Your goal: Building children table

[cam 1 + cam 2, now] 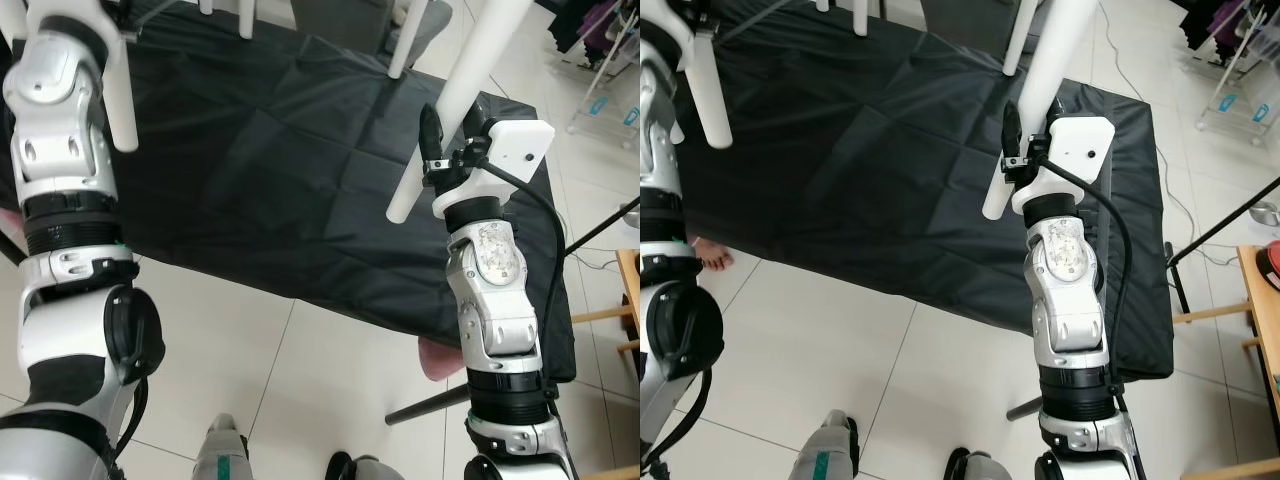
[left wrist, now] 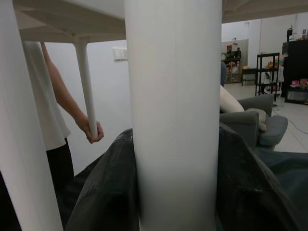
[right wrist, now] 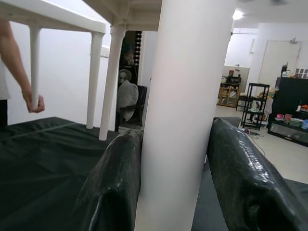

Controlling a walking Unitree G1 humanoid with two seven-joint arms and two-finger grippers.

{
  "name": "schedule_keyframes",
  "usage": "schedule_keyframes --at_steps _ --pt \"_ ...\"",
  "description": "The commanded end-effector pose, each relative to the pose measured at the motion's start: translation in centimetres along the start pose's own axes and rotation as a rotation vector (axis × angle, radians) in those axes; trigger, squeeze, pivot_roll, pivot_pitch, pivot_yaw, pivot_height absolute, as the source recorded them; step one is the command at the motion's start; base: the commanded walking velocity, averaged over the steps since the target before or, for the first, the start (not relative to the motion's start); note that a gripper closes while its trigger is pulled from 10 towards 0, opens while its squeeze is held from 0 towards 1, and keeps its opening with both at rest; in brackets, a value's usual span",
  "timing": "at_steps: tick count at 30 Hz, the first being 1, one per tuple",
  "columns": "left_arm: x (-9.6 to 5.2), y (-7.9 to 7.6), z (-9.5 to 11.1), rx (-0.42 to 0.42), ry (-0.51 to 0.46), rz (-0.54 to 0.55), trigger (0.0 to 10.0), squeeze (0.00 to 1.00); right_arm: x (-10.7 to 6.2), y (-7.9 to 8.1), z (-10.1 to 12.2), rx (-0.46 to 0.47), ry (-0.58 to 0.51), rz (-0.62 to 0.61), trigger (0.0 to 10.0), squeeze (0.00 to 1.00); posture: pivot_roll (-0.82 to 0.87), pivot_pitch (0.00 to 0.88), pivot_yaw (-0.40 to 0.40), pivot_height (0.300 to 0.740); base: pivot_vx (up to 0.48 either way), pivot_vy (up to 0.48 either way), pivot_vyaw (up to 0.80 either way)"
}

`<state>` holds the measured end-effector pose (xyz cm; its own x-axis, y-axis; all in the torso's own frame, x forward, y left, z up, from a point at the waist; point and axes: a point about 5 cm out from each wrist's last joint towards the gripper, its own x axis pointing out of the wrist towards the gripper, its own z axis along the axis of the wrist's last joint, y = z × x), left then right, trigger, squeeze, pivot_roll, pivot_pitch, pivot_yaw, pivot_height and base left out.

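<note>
the right gripper (image 3: 175, 192) pinches a round white plastic table leg (image 1: 452, 105) between its black fingers, holding it above the black cloth mat (image 1: 270, 170). the left gripper (image 2: 173, 192) clamps another white leg (image 1: 115, 95) the same way. a person's hand (image 2: 91, 134) grips a far leg. to do this well, both arms should probably lift level and together, so the white tabletop (image 3: 57, 14) doesn't twist.

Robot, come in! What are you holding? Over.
Left tool shut on one white table leg. Right tool shut on another leg. A person's hand grips a far leg. Black cloth below.
</note>
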<state>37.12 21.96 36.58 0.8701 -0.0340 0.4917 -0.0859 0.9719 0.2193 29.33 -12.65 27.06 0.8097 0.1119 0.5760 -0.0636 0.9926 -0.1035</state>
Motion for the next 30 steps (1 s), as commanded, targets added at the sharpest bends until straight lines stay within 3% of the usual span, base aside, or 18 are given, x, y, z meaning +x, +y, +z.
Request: schedule_keyframes --at_steps 1,4,5,6,8,10,13,19,20,26,30 --pt "0.2 -2.5 -0.6 0.030 0.020 -0.127 0.0 0.00 -0.2 1.3 1.9 -0.043 -0.096 0.076 0.0 0.00 0.24 0.119 -0.098 0.740 0.000 0.000 0.00" --pt "-0.2 -2.8 -2.3 0.029 0.079 -0.144 0.0 0.00 -0.9 1.3 0.9 -0.059 -0.053 0.061 0.0 0.00 0.24 0.119 -0.098 0.740 0.000 0.000 0.00" --pt "-1.0 -3.5 -4.7 0.033 0.161 -0.197 0.0 0.00 -2.6 1.0 -1.8 -0.091 0.063 0.016 0.0 0.00 0.23 0.122 -0.098 0.740 0.000 0.000 0.00" --pt "-1.0 -3.5 -4.7 0.033 0.161 -0.197 0.0 0.00 -2.6 1.0 -1.8 -0.091 0.063 0.016 0.0 0.00 0.23 0.122 -0.098 0.740 0.000 0.000 0.00" --pt "-1.6 -4.3 -5.9 0.053 0.199 -0.251 0.0 0.00 -3.9 0.5 -4.1 -0.070 0.185 -0.049 0.0 0.00 0.23 0.122 -0.098 0.740 0.000 0.000 0.00" --pt "-1.6 -4.3 -5.9 0.053 0.199 -0.251 0.0 0.00 -3.9 0.5 -4.1 -0.070 0.185 -0.049 0.0 0.00 0.23 0.122 -0.098 0.740 0.000 0.000 0.00" --pt "-2.5 -5.5 -7.3 0.074 0.257 -0.331 0.0 0.00 -5.2 0.0 -6.2 -0.005 0.302 -0.133 0.0 0.00 0.23 0.122 -0.098 0.740 0.000 0.000 0.00" --pt "-3.7 -6.6 -9.1 0.114 0.332 -0.408 0.0 0.00 -5.0 -1.4 -6.1 -0.041 0.297 -0.211 0.0 0.00 0.22 0.131 -0.085 0.740 0.000 0.000 0.00" --pt "-4.0 -7.2 -9.2 0.122 0.327 -0.438 0.0 0.00 -4.8 -2.6 -5.7 -0.090 0.282 -0.276 0.0 0.00 0.22 0.132 -0.085 0.740 0.000 0.000 0.00" --pt "-4.1 -8.8 -8.4 0.095 0.266 -0.500 0.0 0.00 -4.4 -4.0 -4.5 -0.188 0.206 -0.324 0.0 0.00 0.21 0.132 -0.088 0.740 0.000 0.000 0.00" --pt "-4.0 -9.3 -8.0 0.084 0.245 -0.517 0.0 0.00 -4.3 -4.2 -4.2 -0.198 0.189 -0.333 0.0 0.00 0.21 0.134 -0.089 0.740 0.000 0.000 0.00"
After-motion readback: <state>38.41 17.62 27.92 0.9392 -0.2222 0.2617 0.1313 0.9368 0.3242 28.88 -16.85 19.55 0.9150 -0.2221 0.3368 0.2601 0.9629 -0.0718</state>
